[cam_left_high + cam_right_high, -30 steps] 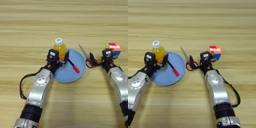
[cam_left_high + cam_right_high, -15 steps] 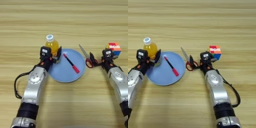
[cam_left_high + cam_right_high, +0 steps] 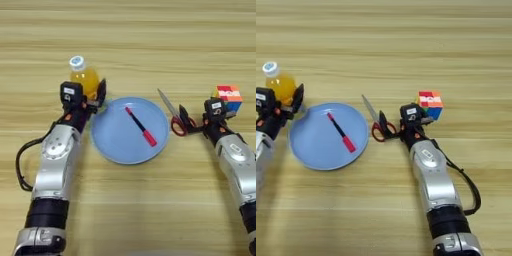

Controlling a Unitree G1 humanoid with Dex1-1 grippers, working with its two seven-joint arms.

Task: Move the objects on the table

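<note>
Juice bottle (image 3: 84, 78) is clamped in the left hand (image 3: 91, 97) at upper left, beside the plate (image 3: 114, 145) holding the pen (image 3: 140, 127). The right hand (image 3: 210, 119) is open, not gripping the scissors (image 3: 176, 116) beside the cube (image 3: 229, 96).

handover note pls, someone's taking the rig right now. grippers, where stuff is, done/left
Left gripper: shut on the juice bottle, which is held in the air just off the plate's left rim.
Right gripper: at the scissors handles, right of the plate; open, not gripping them.
Pen: lying in the plate.
Puzzle cube: on the table behind the right gripper.
Done: bottle off the plate. Left: release bottle; pen, scissors, cube.
</note>
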